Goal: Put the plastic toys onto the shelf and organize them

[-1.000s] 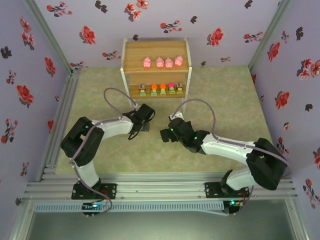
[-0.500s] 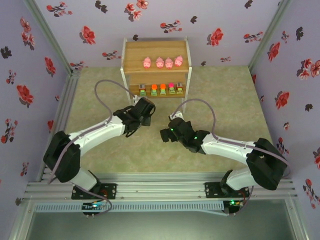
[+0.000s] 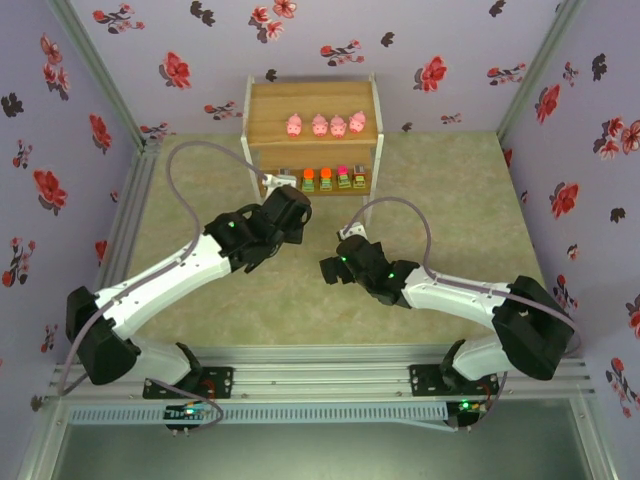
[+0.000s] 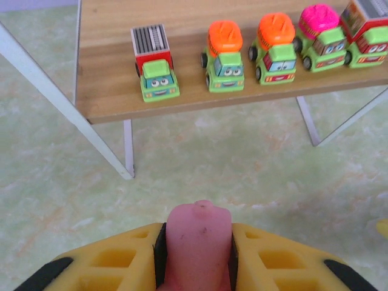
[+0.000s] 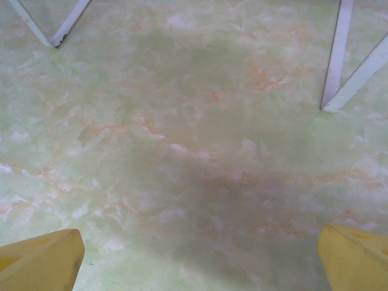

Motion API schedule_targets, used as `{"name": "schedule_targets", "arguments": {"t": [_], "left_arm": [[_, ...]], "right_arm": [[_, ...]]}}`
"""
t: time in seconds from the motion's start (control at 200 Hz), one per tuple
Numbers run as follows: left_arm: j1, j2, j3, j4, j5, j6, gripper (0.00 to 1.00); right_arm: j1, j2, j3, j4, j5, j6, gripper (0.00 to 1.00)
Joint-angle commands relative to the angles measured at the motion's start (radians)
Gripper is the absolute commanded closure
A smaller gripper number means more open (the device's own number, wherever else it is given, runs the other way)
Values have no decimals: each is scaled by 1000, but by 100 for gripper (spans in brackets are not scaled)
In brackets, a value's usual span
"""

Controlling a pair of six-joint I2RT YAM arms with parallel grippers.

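Note:
The shelf (image 3: 270, 105) stands at the back of the table. Several pink pigs (image 3: 319, 125) line its top tier, and several little green-based trucks (image 3: 326, 179) sit in a row on the lower one. My left gripper (image 3: 291, 204) hovers just in front of the lower tier, shut on a pink pig (image 4: 199, 236) that pokes out between the yellow fingers (image 4: 121, 267). In the left wrist view the trucks (image 4: 225, 56) face me on the lower board (image 4: 109, 91). My right gripper (image 3: 328, 270) rests open above the mat, nothing between its fingertips (image 5: 42, 260).
The shelf's thin white legs (image 4: 128, 145) stand on the green marbled mat (image 3: 450, 210), and they are also seen ahead of the right gripper (image 5: 336, 54). Floral walls close in the sides and back. Open mat lies left and right of the shelf.
My left arm has lifted the pink pig higher in front of the shelf. The right arm has stayed still.

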Motion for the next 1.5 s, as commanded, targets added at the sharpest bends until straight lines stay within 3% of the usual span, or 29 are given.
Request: {"name": "schedule_targets", "arguments": {"t": [0.0,0.68,1.02,1.495], "left_arm": [[-15,-29,62,-68,-49,33,67],[-25,41,441,-156,-155,206,66],[48,136,631,-167,-142,273,66],[197,307,843,-210,-26,293,66]], "right_arm": [[5,-3,25,-27,17,11,1],[6,0,27,-29,21,8,1],[5,-2,26,-30,24,7,1],[6,-1,26,-34,31,6,1]]}}
